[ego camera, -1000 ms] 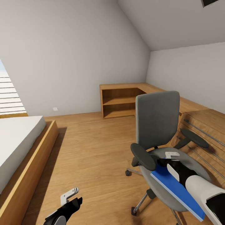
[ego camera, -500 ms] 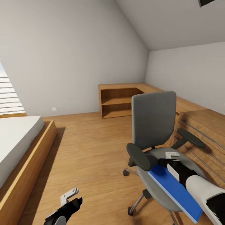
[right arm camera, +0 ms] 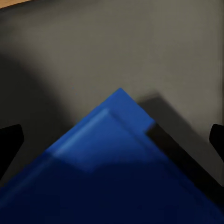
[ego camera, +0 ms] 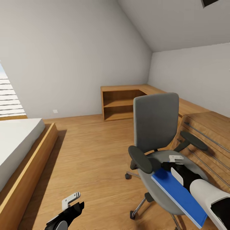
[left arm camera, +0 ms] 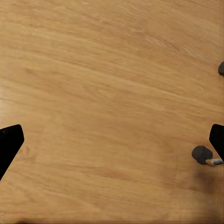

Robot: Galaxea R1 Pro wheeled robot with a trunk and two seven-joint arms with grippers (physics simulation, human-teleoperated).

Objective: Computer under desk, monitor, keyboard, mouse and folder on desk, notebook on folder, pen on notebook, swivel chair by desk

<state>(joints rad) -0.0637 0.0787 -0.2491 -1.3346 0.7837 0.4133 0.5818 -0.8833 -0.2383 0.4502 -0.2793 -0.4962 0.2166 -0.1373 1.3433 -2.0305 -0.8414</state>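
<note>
Head view: swivel chair (ego camera: 156,127) standing on the wooden floor (ego camera: 95,150) just beside a light wooden chest of drawers (ego camera: 207,131), with the blue folder (ego camera: 177,193) lying across the seat and jutting past its front edge toward the robot. Long axis of that folder running roughly along the right forearm, far end close under the right gripper (ego camera: 172,161), which hovers over the seat. Seen through the right wrist view: one folder corner (right arm camera: 116,154) pointing straight ahead between the two black fingertips (right arm camera: 9,142), both spread wide at the frame's edges and clamped on nothing, grey seat cushion (right arm camera: 93,46) beyond. So, judged from this: folder directly below and between the parted fingers, approached corner-first rather than square to an edge; probably calls for dropping lower and closing across that corner or the overhanging edge. Clearly the nearer arm for the pick. Left gripper (ego camera: 72,202) low over bare floor, well apart from the chair, fingers likewise spread and empty in the left wrist view, a chair castor (left arm camera: 201,154) just beside one fingertip (left arm camera: 9,144).
</note>
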